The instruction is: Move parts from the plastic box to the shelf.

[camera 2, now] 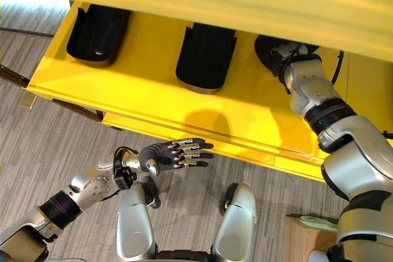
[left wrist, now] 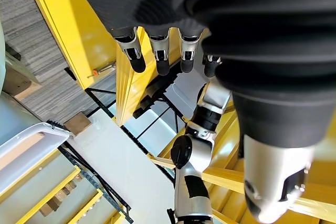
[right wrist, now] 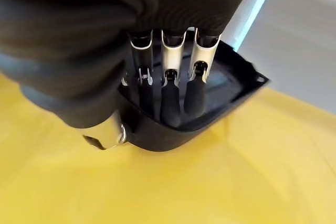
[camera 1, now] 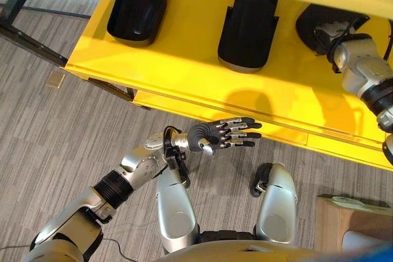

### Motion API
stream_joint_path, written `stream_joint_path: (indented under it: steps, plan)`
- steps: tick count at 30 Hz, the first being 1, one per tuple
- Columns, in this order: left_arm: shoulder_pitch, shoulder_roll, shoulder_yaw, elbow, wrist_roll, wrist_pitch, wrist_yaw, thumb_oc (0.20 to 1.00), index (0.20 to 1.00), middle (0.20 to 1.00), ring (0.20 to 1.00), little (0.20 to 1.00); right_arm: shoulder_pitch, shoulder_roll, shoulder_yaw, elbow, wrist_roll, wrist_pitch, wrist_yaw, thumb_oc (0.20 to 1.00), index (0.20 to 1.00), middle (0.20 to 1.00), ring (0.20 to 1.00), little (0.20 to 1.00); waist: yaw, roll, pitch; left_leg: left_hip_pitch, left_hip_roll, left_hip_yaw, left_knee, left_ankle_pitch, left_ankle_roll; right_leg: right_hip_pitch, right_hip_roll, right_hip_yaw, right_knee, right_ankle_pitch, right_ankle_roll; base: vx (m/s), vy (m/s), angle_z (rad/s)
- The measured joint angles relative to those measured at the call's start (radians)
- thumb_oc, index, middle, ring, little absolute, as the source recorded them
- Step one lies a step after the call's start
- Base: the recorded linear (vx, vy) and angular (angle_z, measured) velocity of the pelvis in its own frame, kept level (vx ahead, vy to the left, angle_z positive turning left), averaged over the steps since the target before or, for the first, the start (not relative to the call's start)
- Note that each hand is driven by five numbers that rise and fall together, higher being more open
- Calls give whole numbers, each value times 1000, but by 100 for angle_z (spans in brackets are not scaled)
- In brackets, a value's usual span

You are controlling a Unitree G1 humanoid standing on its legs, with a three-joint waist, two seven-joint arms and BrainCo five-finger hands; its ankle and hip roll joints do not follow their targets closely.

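We see a yellow shelf (camera 1: 184, 72) whose front edge runs diagonally across the head views, with grey carpeted floor (camera 1: 55, 139) open below it. Three black parts are at the shelf, well apart: a left part (camera 1: 138, 7), a middle part (camera 1: 247, 32) and a right part (camera 2: 270, 47), with bare yellow surface between them and in front of them toward the edge. The right robot hand (camera 2: 285, 53) reaches in over the shelf from the right, its arm extended, and rests on the right part. In the right wrist view its fingers (right wrist: 170, 95) lie inside the part's hollow while the thumb presses its outer rim, so the hand is clamped on the right part (right wrist: 210, 103), which is tilted up off the shelf. The left robot hand (camera 1: 224, 134) hangs below the shelf's front edge, over the floor, fingers straight and apart, holding nothing. The left wrist view adds yellow shelf uprights (left wrist: 126, 82) beyond the left fingers (left wrist: 134, 56).
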Motion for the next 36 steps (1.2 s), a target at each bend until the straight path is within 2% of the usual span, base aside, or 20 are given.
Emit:
stream_joint_path:
  steps: [4, 8, 11, 14, 24, 31, 36]
  plan:
    - [10, 3, 22, 0, 0, -16, 0, 1000, 1000, 1000, 1000, 1000, 69, -19, -31, -108, -94, -17, -27, 200, 200, 200, 200, 200, -11, 0, 0, 1, 7, 4, 2, -1, -1, 0, 13, 2, -10, 5, -2, -4, 32, -6]
    - [33, 9, 36, -5, 0, -17, 0, 1000, 1000, 1000, 1000, 1000, 139, -91, -47, -233, -147, -56, -36, 200, 200, 200, 200, 200, -18, -2, 0, 0, 9, 13, 1, -3, -1, -8, 18, 7, -19, 12, -1, 4, 30, -7]
    - [85, 31, 61, -35, 0, -34, -3, 1000, 1000, 1000, 1000, 1000, 244, -118, -99, -347, -193, -84, -16, 200, 200, 200, 200, 200, -36, -30, -15, -1, 12, 17, -8, -2, -3, -13, 24, 9, -25, 13, -1, 5, 25, -5]
    - [104, 43, 62, -43, 0, -47, -20, 1000, 1000, 1000, 1000, 1000, 313, -125, -147, -403, -195, -86, 10, 200, 200, 200, 200, 200, -43, -42, -22, 0, 16, 22, -13, -1, -4, -12, 31, 9, -36, 18, -2, 6, 12, -4]
    - [111, 43, 62, -45, 0, -64, -23, 1000, 1000, 1000, 1000, 1000, 395, -128, -214, -435, -194, -98, 25, 200, 200, 200, 200, 200, -50, -45, -23, 15, 16, 31, -17, -2, -4, -2, 37, 10, -48, 26, 2, 2, 1, -1]
    - [117, 36, 63, -45, 0, -67, -23, 1000, 1000, 1000, 1000, 1000, 485, -124, -306, -460, -170, -52, 23, 200, 200, 200, 200, 200, -60, -45, -23, 19, 23, 36, -16, -3, -5, -2, 48, 20, -52, 29, 3, 7, 1, -2]
    - [118, 32, 70, -45, 5, -68, -23, 1000, 1000, 1000, 1000, 1000, 484, -116, -312, -408, -162, -46, 21, 200, 200, 200, 200, 200, -61, -45, -23, 41, 26, 47, -17, -7, -8, 4, 49, 32, -51, 29, 3, 18, 1, -7]
